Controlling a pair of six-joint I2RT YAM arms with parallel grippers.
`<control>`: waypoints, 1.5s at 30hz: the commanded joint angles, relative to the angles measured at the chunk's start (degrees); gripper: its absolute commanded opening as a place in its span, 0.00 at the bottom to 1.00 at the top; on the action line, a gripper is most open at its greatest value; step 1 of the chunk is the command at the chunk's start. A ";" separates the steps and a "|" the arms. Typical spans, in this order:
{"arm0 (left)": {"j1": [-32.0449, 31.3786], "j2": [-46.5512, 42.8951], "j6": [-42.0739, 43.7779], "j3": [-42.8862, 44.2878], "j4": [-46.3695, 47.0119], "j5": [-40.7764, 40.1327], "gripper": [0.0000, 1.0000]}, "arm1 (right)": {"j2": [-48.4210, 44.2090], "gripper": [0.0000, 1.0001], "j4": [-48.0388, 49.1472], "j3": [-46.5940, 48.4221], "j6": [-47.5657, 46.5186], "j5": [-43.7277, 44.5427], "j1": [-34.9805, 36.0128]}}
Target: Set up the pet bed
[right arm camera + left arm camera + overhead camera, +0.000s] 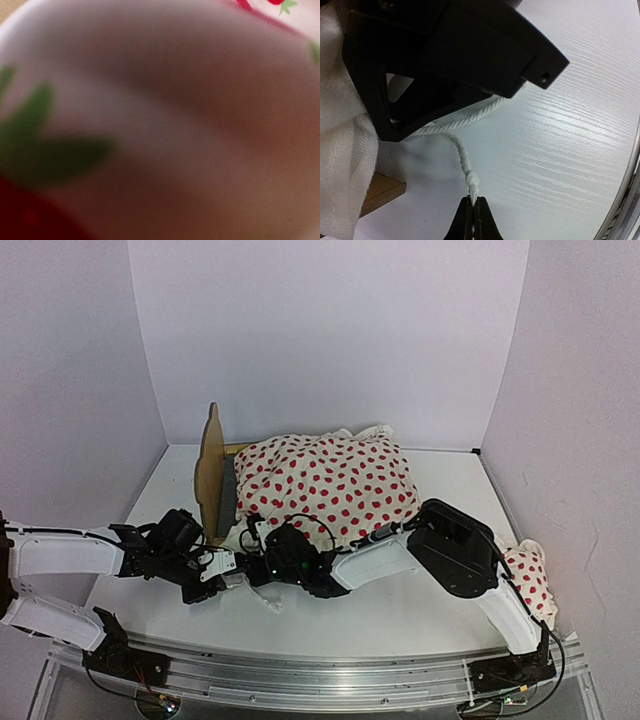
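Table (420,610): white, walled on three sides. Both arms reached in from the near edge to its left-centre.

Duvet (330,485): white with red dots, heaped over most of the pet bed (212,475). The bed stood at the back left of the table. Only its upright headboard and a strip of dark base beside it showed. The left wrist view caught a wooden corner just beside the white fabric.

Pillow (530,575): far right, near the table edge, well apart from the bed.

Right gripper (258,543): pushed into the duvet's near-left hem. Its wrist camera gave only blurred printed fabric against the lens. Whether the jaws were spread or pinching cloth could not be told.

Left gripper (472,202): fingers pressed together, pinching the very tip of a white cord (462,155) just past its end knot. The cord ran up under the right gripper's body.

Risks, as judged:
- The pinch sat only on the frayed tip. A pull could slip the cord free unless the knot caught against the fingers.
- A hard pull on the cord or hem could drag the duvet off, or shift or tip the light frame.
- The grippers were crowded almost together, so any sideways move risked a knock.
- With the right wrist camera smothered, a bad grasp of the fabric would go unseen.
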 commanded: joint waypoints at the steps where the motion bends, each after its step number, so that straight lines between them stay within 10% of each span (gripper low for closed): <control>1: 0.48 -0.85 0.11 0.77 1.80 -0.05 0.00 | 1.70 0.05 1.36 1.00 1.32 2.61 0.28; 15: 0.61 0.64 -6.56 5.80 5.75 1.14 0.00 | -11.29 0.00 -3.13 -7.04 -3.49 -10.43 0.36; 45: 0.61 13.53 6.69 2.51 24.08 8.83 0.00 | -18.87 0.00 1.51 -15.38 1.35 -15.16 0.15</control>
